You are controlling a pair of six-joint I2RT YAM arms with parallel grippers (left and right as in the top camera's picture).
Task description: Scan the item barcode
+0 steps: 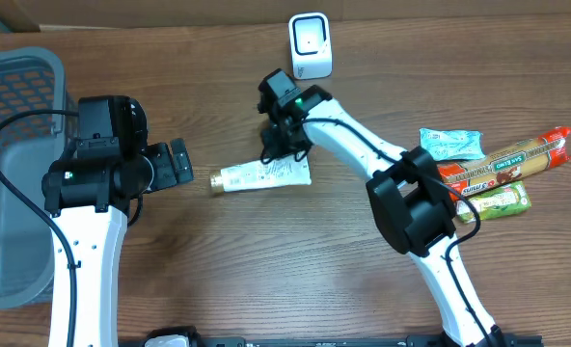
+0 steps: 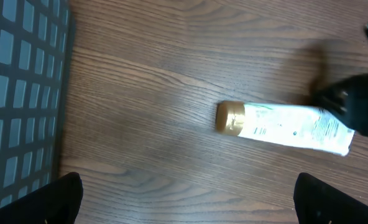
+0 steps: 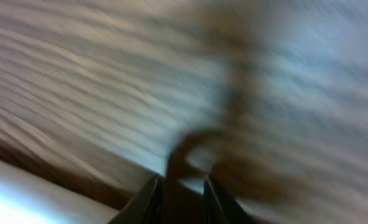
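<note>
A white tube (image 1: 263,175) with a gold cap (image 1: 216,180) is seen lying flat on the wooden table (image 1: 266,270), near the middle, with the cap turned toward the left arm and the crimped end toward the right. The right gripper (image 1: 284,145) is placed over that crimped end, the arm being stretched across from the near right side of the table. In the right wrist view, which is heavily blurred, its fingers (image 3: 148,200) are shown close together with only a narrow gap between them. Whether the tube is pinched there cannot be told, since the tube is not made out in that view. The left gripper (image 1: 181,162) is held just to the left of the cap, apart from it, and its fingers (image 2: 63,199) are spread wide at the two lower corners of the left wrist view, with nothing between them. A white barcode scanner (image 1: 310,44) is stood at the far edge of the table, beyond the tube and well apart from it. A grey mesh basket (image 1: 15,106) is set at the left edge, beside the left arm. At the right side a teal packet (image 1: 451,143), a long orange biscuit pack (image 1: 512,157) and a green packet (image 1: 503,200) are laid close together.
</note>
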